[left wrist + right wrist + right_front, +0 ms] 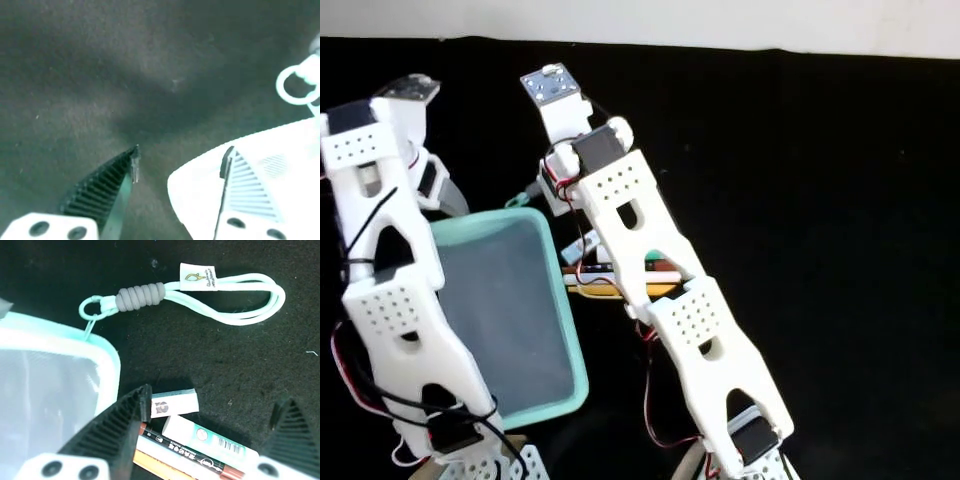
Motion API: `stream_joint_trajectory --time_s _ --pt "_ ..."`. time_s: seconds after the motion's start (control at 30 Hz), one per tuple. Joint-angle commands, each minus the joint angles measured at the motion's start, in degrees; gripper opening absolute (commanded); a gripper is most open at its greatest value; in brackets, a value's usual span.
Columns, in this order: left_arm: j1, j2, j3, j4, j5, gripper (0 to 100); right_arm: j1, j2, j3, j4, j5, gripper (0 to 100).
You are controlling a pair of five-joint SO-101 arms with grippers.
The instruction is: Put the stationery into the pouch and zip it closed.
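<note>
Right claw (217, 397) is spread wide open with nothing in it, hanging right over the stationery (190, 445), so the little pile sits between its two black fingers. Left claw (182, 150) is open and empty too, parked at the pouch's (195, 195) 12 o'clock edge in the high view, with one finger over the pouch corner and the other over bare table (100, 60). Progress-wise, it looks like basically nothing is done yet. Every piece lies out on the table at the pouch's 3 o'clock, just beside its rim, and the mesh face shows nothing inside, so all the loading is left, plus the zipping. Can't tell from these shots whether the zip is open. The pile is a white eraser (205, 435) in a printed sleeve, a larger white glue stick with a green label next to it, a marker (185, 456) with a reddish end, and a yellowish pencil (150, 463), all lying side by side. The pouch is flat, a mint-green rim around a grey mesh panel, with a ring (90, 307) at its 1 o'clock corner and a long looped mint cord (225, 295) tied on with a grey knot.
</note>
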Motion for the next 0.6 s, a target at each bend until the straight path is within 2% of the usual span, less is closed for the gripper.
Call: stream_joint_trajectory --time_s 0.0,0.3,0.57 --pt "1.1 -9.1 7.5 1.2 -2.2 28 -0.3 -0.8 -0.1 0.6 -0.2 37.2" --pt "0.7 -33.3 31.8 1.2 -8.0 28 -0.3 -0.8 -0.1 0.6 -0.3 37.2" --pt "1.0 -56.7 46.7 1.3 -9.0 28 -0.3 -0.8 -0.2 0.6 -0.3 37.2"
